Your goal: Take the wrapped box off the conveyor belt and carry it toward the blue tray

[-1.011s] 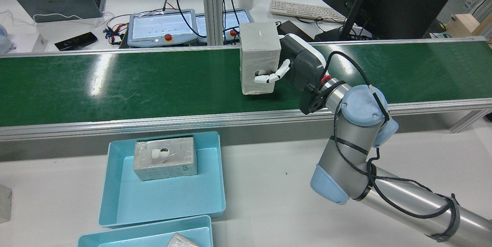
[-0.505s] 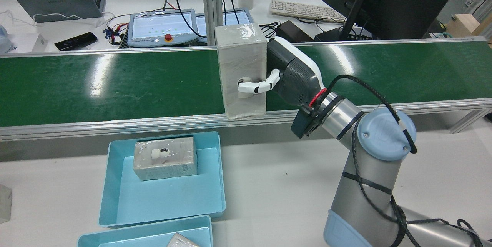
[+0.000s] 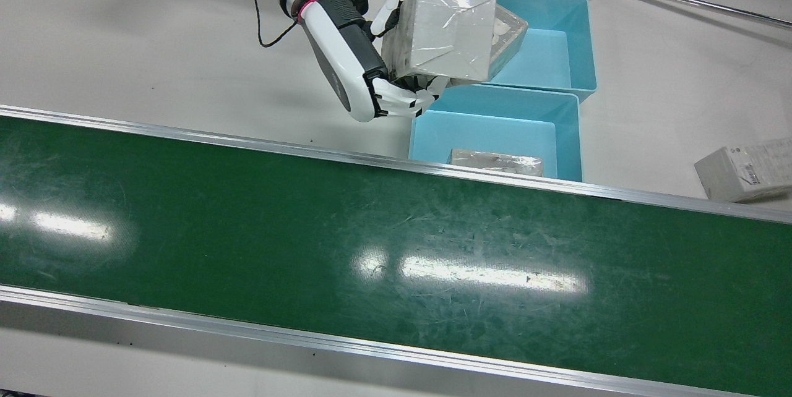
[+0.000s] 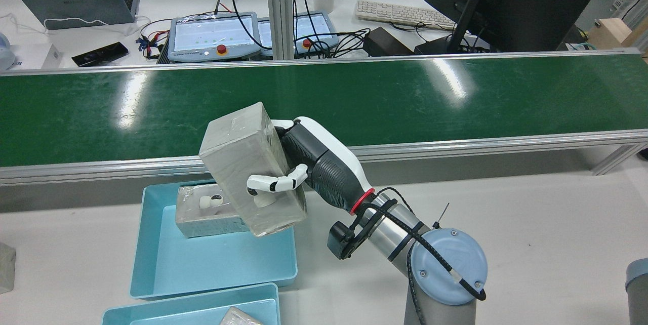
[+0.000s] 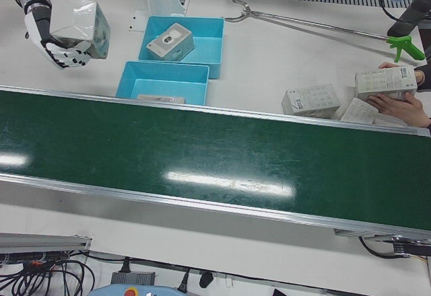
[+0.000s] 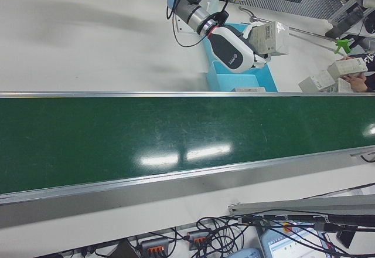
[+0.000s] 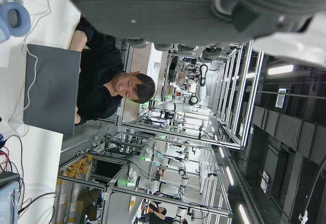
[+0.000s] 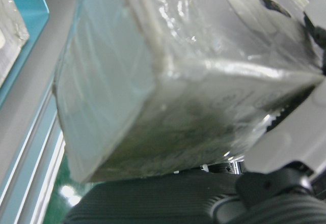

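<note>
I am holding the grey film-wrapped box [image 4: 252, 168] tilted in my right hand [image 4: 298, 175], fingers wrapped round its sides, clear of the green conveyor belt [image 4: 455, 97] and over the pale blue plastic tray [image 4: 152, 264]. I am keeping it clear of the other wrapped box [image 4: 202, 216] lying there.

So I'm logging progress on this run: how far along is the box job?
Done: the wrapped box is off the green belt, which shows nothing on it. In hand: the right hand grips the box, tilted, in the air at the edge of the blue tray. Left: only finishing the carry over the tray, where another box already sits.
</note>
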You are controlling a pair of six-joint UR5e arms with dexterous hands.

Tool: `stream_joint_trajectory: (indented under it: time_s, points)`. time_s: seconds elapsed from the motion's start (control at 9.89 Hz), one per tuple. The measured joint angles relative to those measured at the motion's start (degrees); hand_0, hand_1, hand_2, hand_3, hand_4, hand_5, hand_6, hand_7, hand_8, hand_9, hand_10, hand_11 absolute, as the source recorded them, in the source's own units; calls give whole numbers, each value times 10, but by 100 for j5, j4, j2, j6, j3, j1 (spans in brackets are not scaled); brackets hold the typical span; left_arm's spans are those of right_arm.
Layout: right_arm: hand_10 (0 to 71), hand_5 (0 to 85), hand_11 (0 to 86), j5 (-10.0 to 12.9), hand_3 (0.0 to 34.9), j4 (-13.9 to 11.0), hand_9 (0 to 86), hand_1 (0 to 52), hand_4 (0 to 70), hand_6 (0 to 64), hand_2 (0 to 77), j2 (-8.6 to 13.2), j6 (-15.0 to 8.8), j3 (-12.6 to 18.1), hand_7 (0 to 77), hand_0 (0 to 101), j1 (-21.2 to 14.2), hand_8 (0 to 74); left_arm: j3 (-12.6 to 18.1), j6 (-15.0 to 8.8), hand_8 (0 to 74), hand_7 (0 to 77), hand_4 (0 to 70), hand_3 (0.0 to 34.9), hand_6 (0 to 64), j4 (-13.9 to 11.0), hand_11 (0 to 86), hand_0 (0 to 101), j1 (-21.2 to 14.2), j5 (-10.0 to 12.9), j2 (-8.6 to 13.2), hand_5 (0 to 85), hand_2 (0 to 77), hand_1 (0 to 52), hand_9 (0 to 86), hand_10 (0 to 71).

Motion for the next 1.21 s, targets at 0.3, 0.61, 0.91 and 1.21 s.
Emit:
stream_joint_trajectory:
  time_s: [0.3,0.61,0.91,1.21]
  points:
    - [409,469,496,-28,0,59,545,16,278,360,404,17,-112,-166,682,474,-254,507,0,0,5,5,0,0,0,0,0,0,0,0,0,11,5,0,5,5]
    - [322,420,404,-129,28,57,447,27,213,305,404,7,-65,-141,682,479,-447,425,0,0,5,5,0,0,0,0,0,0,0,0,0,11,5,0,5,5]
    - [0,98,109,-194,150,17,169,175,76,93,175,-16,71,21,349,471,-533,120,0,0,5,5,0,0,0,0,0,0,0,0,0,11,11,0,0,5]
    - [0,98,16,-294,209,-21,16,104,76,11,22,-46,179,364,158,469,-426,0,0,0,5,5,0,0,0,0,0,0,0,0,0,5,11,0,5,5]
